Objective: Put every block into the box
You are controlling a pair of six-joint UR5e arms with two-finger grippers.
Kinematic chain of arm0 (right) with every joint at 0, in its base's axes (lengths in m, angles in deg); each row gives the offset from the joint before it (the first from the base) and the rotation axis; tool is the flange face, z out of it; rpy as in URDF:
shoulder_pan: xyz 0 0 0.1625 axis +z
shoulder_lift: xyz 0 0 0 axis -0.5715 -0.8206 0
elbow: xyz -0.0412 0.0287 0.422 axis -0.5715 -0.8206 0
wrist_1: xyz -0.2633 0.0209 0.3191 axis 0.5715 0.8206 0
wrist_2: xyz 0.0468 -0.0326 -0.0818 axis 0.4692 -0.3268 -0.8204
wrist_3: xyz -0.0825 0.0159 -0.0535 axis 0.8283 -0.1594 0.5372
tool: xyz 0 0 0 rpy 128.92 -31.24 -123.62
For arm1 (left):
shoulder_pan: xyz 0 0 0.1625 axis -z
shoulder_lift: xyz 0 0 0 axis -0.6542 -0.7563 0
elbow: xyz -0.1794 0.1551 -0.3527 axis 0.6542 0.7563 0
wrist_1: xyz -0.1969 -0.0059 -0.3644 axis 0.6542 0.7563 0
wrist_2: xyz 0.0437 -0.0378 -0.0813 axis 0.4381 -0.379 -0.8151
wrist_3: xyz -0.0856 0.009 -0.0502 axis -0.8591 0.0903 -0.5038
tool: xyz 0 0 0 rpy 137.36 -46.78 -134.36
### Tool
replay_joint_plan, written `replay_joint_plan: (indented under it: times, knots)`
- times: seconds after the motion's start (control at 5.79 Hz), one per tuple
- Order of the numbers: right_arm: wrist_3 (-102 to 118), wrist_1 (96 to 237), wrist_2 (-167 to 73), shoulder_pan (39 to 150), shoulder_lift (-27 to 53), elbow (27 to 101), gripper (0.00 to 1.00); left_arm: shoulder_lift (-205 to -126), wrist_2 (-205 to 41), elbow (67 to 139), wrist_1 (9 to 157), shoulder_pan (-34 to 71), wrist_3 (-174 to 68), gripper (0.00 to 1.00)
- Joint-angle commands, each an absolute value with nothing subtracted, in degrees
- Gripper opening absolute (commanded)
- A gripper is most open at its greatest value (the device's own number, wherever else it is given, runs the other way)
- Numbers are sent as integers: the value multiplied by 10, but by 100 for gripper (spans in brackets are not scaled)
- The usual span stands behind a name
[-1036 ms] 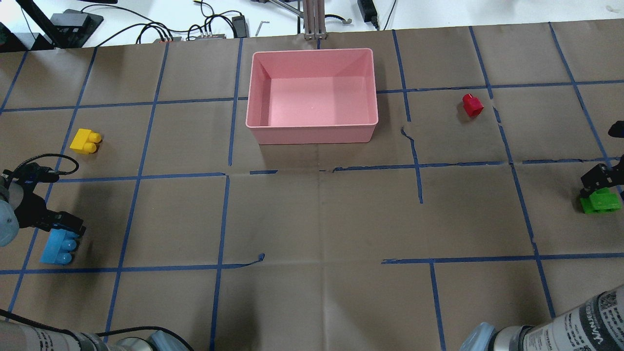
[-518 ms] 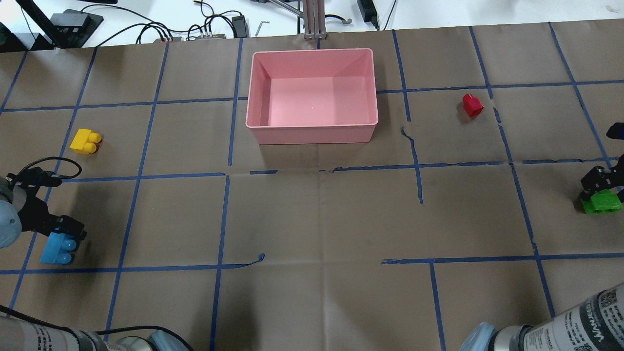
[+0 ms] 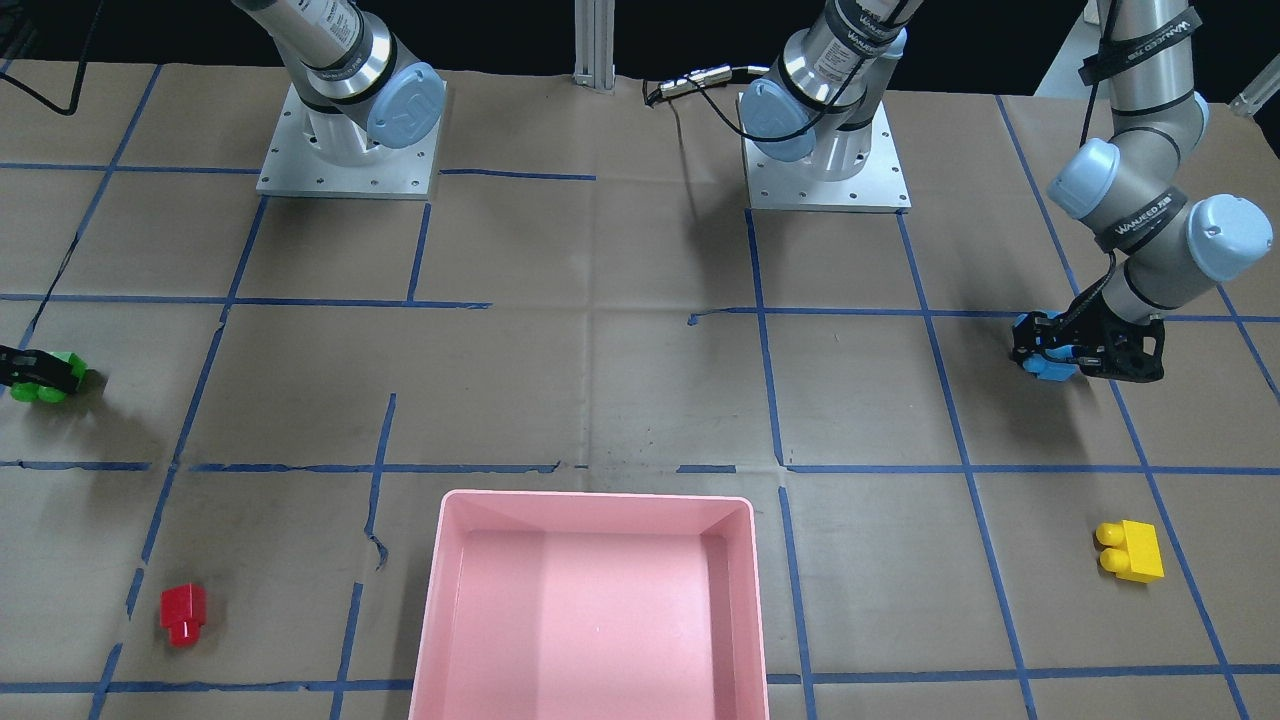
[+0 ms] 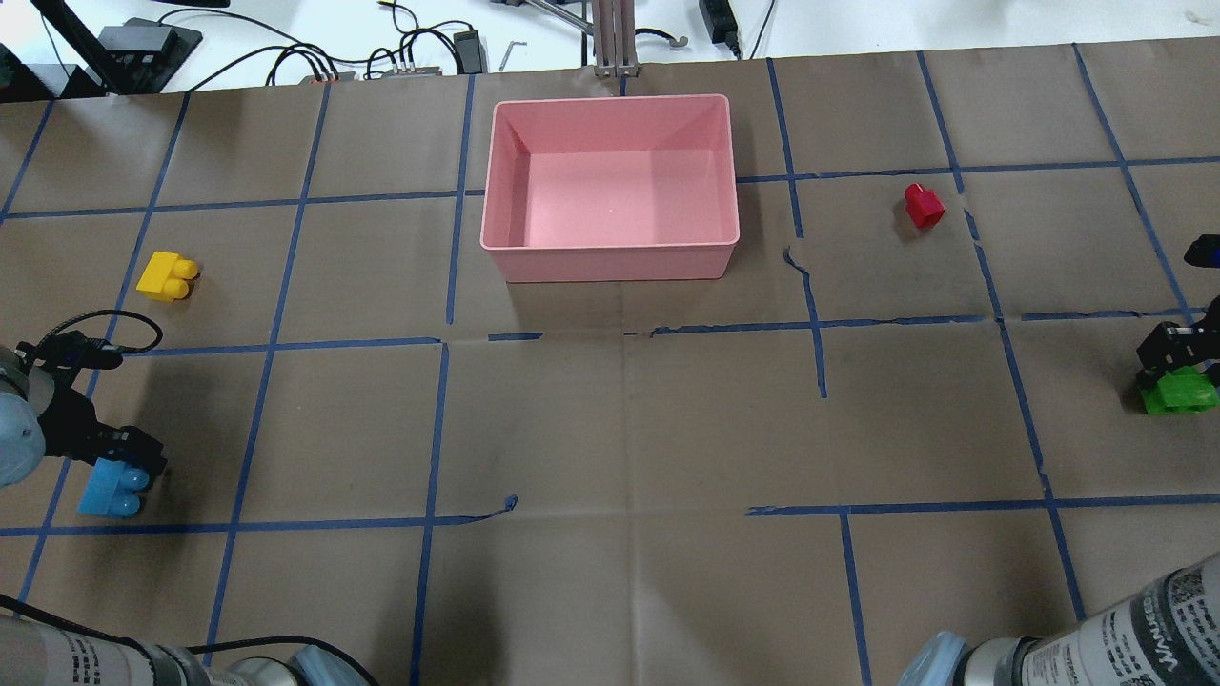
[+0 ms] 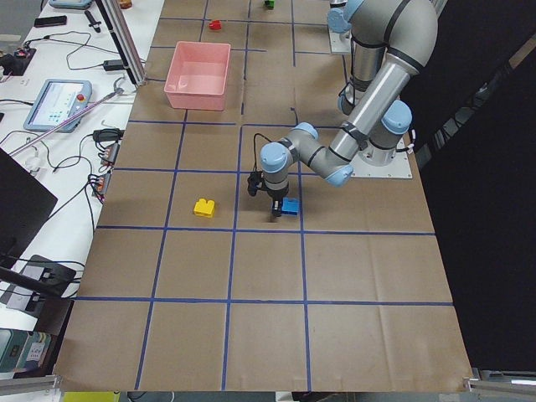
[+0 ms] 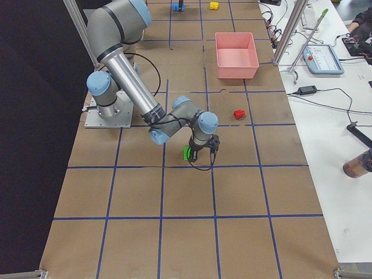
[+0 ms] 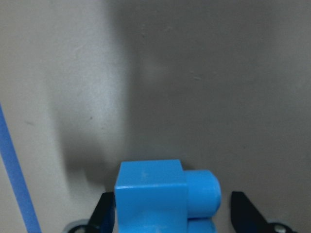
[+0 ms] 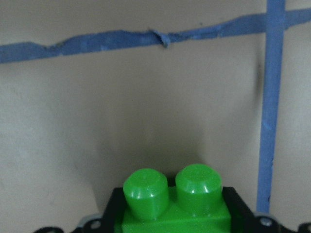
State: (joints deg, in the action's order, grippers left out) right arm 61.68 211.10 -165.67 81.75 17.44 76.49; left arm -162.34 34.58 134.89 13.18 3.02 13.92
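Now left gripper (image 7: pixel 173 216) open, straddling blue block (image 7: pixel 150 194) (gap on stud side); right gripper (image 8: pixel 175 213) pinches green block (image 8: pixel 170 194). Risk: uneven closing twists blue block, weak hold drops it before box (image 4: pixel 610 259), well away.

Robot lab: tape-gridded table (image 4: pixel 610 429), cables (image 4: pixel 295 59), teach pendant (image 5: pixel 57 102).

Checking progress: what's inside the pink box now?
Nothing visible: the box floor is bare. The strip hidden behind its near wall from overhead shows bare in the front view.
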Motion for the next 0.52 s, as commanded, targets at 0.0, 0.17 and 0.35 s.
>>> replay_joint_plan:
  times: [0.0, 0.17, 0.35]
  knots:
    - [616, 2082, -1656, 861, 172, 688, 45, -1613, 351, 1349, 131, 32, 110, 0]
    - [613, 2024, -1643, 880, 170, 624, 45, -1590, 336, 1345, 136, 40, 75, 0]
    - [603, 1954, -1642, 903, 170, 552, 45, -1547, 271, 1342, 178, 67, 7, 0]
